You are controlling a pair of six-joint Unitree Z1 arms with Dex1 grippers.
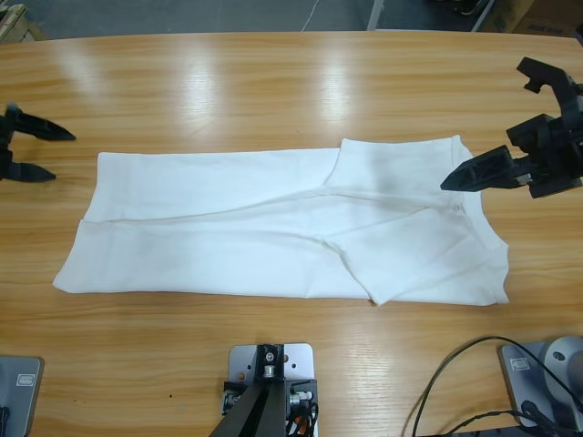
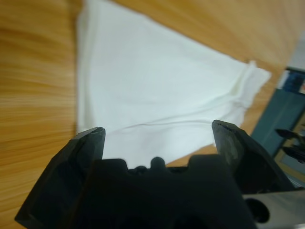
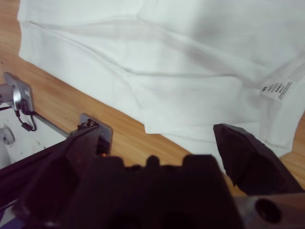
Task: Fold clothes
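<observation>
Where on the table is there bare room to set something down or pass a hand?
The widest free patch is the bare wood of the table beyond the T-shirt's far edge. A narrower strip runs along its near edge. The ends are crowded: the left pincer, open, sits off one end, and the right pincer, open, hangs over the neck label.

Open L gripper (image 2: pixel 158 136) off left end of T-shirt (image 2: pixel 157 90)

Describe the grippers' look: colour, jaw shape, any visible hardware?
Both are black. The left gripper has two slim jaws tapering to sharp points. The right gripper is bulkier, with a wedge-shaped pointed jaw on a blocky black body. Close up, the jaws are thick and faceted with a dull sheen, rising from a notched black body beside a silver plate with a round hole.
</observation>
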